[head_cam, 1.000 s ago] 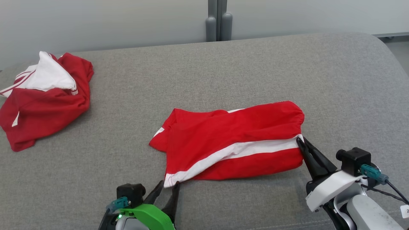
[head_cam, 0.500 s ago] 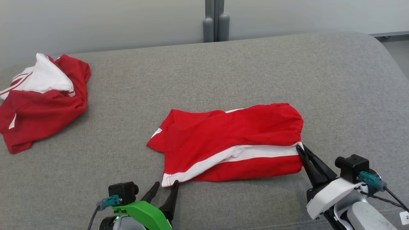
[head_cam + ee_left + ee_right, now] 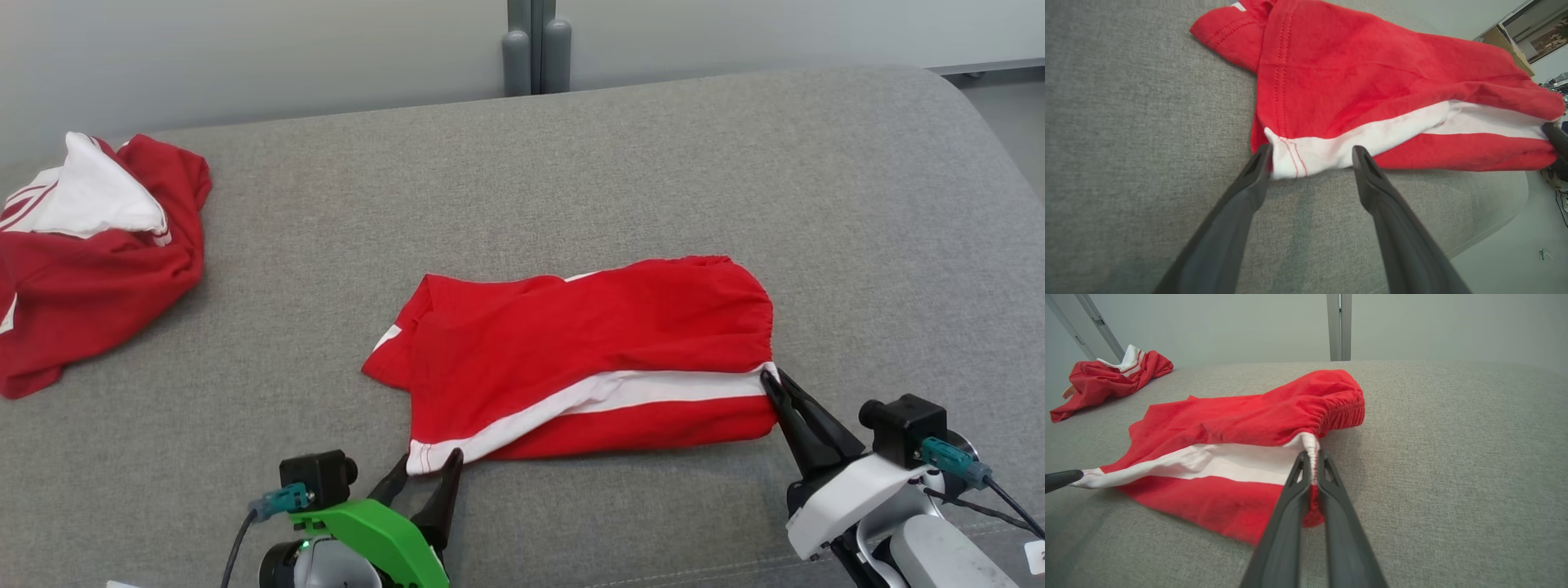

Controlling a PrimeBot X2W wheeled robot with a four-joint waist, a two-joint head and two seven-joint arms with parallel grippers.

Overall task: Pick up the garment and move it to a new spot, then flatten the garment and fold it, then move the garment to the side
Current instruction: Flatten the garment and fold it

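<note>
Left gripper [image 3: 426, 464]: jaws spread wide, pinching nothing. The white hem corner [image 3: 1290, 157] of the red cloth garment with a white stripe [image 3: 588, 359] lies flat between the two fingertips. Its edge touches the inner side of one finger [image 3: 1257, 163] (the other tip sits just beside the cloth, contact hard to tell).

Right gripper [image 3: 1312, 455]: jaws pressed together, pinching the garment's gathered waistband [image 3: 1347, 408] right where the white stripe meets it.

The garment lies on the grey woven-fabric cushion [image 3: 653, 163], stretched from the right jaws across to the left jaws, with the stripe running from one set of tips to the other. Most of the red cloth sits beyond both sets of tips. It is puffed up just past the right jaws and flatter toward the left jaws. A small red flap pokes out beyond the left tips, to their outer side.

A crumpled red-and-white cloth heap [image 3: 90, 245] lies well apart from the left jaws, far out to their left. A grey upright post [image 3: 535, 49] stands past the cushion's far edge, ahead of both grippers.
</note>
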